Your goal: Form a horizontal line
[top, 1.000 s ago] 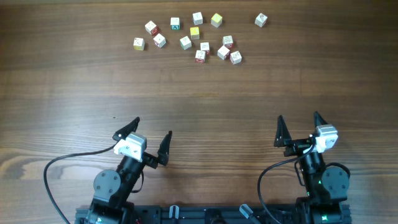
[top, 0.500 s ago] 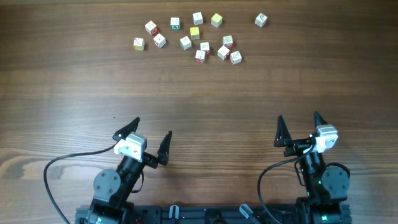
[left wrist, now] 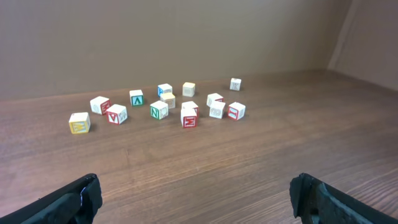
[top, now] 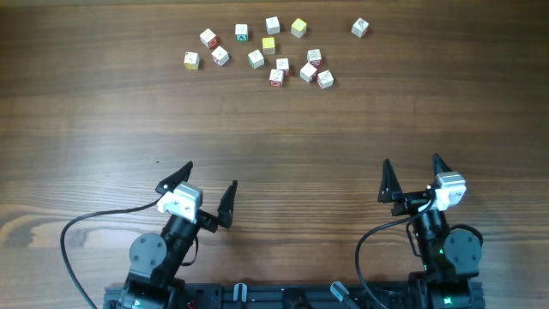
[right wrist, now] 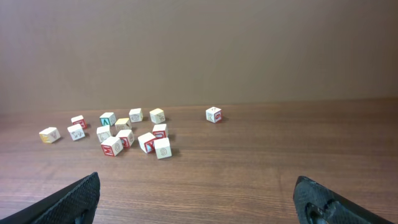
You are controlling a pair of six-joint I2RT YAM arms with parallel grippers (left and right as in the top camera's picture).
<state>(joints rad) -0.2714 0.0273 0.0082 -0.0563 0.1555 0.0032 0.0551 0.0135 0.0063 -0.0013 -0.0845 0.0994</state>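
Brown wood-grain table (top: 274,129) filling the overhead view. Black two-finger left gripper (top: 211,174) at near edge, spread fully wide, holding nothing. Black two-finger right gripper (top: 412,160) likewise wide apart and empty. Small whitish lettered cubes (top: 256,58) scattered loose at far side, well apart from both grippers. One pale yellow cube (top: 298,27) at back of cluster, one lone whitish cube (top: 359,27) off to the right. Horizontal line not yet formed

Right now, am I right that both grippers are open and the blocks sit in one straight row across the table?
Not quite: the blocks lie scattered in a loose cluster, not a row, as the overhead view shows. The left gripper and right gripper are open.
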